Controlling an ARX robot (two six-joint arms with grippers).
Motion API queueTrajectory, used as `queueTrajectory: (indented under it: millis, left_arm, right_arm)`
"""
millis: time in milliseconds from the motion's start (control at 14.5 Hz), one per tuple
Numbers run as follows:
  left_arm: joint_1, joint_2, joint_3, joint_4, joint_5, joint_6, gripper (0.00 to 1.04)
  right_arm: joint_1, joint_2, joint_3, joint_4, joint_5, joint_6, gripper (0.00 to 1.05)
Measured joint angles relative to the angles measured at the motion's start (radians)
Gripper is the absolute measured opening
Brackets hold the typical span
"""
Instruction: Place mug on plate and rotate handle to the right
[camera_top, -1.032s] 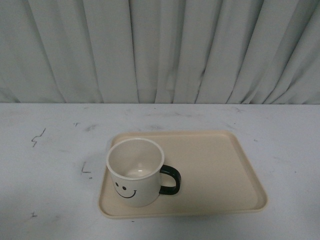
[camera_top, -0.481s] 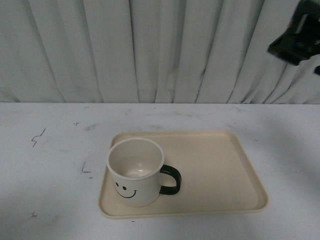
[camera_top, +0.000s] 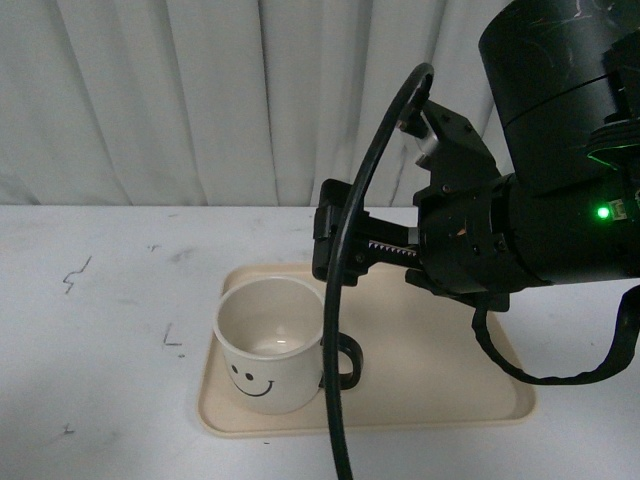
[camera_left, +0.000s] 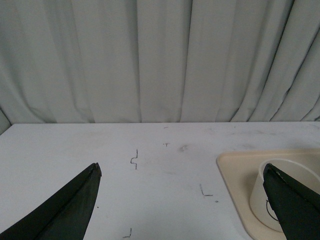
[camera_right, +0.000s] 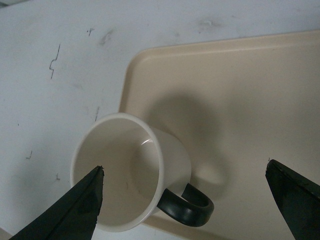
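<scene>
The pale pleated curtain (camera_top: 200, 100) fills the whole top half of the front view, and below it the white, scuffed table (camera_top: 100, 330) runs across the bottom half. The right arm (camera_top: 560, 200), a bulky black mass, takes up the upper right of the frame and reaches in towards the middle, above the far side of the plate. The beige plate (camera_top: 440, 370) lies flat on the table in the lower centre. The cream mug (camera_top: 262, 345) stands upright on the plate's lower left part, its smiley face turned to the camera. A black cable (camera_top: 335, 330) loops down from the arm across the front of the mug's right edge. The black handle (camera_top: 348, 365) sticks out towards the right of the frame, partly behind that cable. A small green light (camera_top: 602, 212) glows on the arm.

From its wrist camera, the right gripper (camera_right: 185, 165) hangs over the mug with its fingers spread wide and nothing between them touching. The left gripper (camera_left: 181, 166) is likewise splayed wide, holding nothing, over bare table beside the plate.
</scene>
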Motion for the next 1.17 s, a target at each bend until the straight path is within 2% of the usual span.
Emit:
queueTrajectory:
  millis: [481,550,688,1032,1169]
  left_arm:
    - [0.0,0.0,0.0,0.0,0.0,0.0,0.98]
    - [0.0,0.0,0.0,0.0,0.0,0.0,0.98]
    - [0.0,0.0,0.0,0.0,0.0,0.0,0.98]
    - [0.0,0.0,0.0,0.0,0.0,0.0,0.98]
    - [0.0,0.0,0.0,0.0,0.0,0.0,0.98]
  right_arm:
    - [0.05,0.118,0.065,-0.048,0.019,-0.002,0.98]
    - [0.051,0.122,0.069,-0.052,0.024,-0.002,0.94]
    - [0.058,0.134,0.085,-0.058,0.031,-0.002,0.65]
    - [0.063,0.135,0.091,-0.064,0.037,0.001,0.04]
    - [0.062,0.134,0.095,-0.066,0.038,0.002,0.03]
